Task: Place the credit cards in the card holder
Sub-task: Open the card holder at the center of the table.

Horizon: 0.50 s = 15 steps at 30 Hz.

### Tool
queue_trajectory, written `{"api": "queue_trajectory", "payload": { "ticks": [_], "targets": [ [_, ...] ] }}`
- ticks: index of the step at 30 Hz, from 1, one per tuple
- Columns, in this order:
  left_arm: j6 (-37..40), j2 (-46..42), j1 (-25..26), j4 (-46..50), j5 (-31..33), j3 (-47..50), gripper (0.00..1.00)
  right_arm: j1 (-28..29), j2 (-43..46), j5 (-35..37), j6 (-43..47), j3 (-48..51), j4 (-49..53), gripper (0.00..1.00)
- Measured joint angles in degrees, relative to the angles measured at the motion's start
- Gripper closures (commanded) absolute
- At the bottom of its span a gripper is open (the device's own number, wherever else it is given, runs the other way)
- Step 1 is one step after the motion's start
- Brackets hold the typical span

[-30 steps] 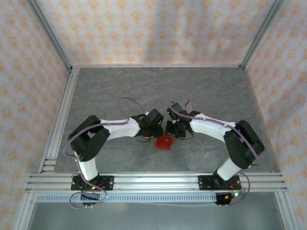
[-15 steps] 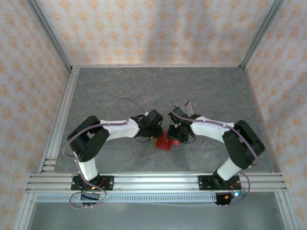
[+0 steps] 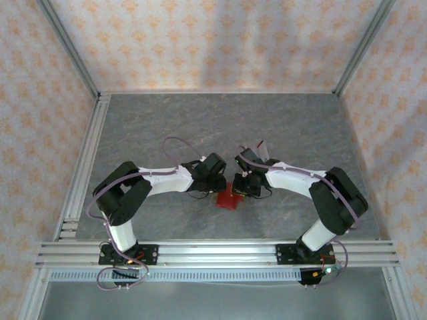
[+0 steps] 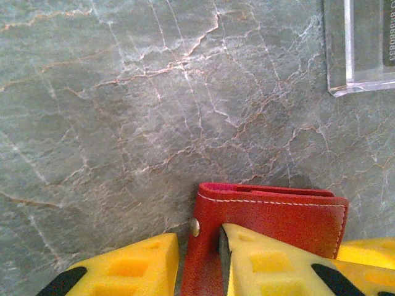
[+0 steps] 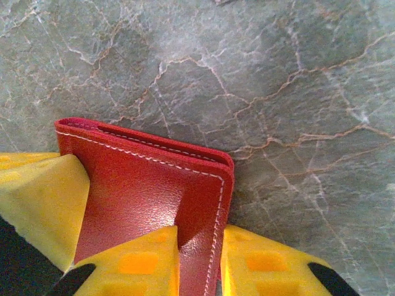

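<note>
Left pincer [image 4: 199,250] from 9 o'clock and right pincer [image 5: 199,250] from 3 o'clock each clamp a flap of the red wallet [image 3: 229,198], just 6 o'clock of the bench [image 3: 147,127] middle, and an uneven tug could let the leather slip free or fold shut.

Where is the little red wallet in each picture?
Top external: the red card holder sits just below centre.
Left wrist: card holder at the bottom, right of middle.
Right wrist: card holder at lower left.
Shared landmark: the veined grey table under it.
</note>
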<state>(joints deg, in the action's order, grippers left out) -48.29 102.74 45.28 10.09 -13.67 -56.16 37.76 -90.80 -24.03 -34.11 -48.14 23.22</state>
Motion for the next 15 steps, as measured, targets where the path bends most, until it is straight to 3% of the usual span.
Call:
{"api": "queue_trajectory", "payload": {
  "ticks": [15],
  "targets": [
    [-1.16, -0.02, 0.0, -0.48, 0.0, 0.13, 0.74, -0.09, 0.0, 1.03, 2.69, -3.74, 6.29, 1.0]
  ]
}}
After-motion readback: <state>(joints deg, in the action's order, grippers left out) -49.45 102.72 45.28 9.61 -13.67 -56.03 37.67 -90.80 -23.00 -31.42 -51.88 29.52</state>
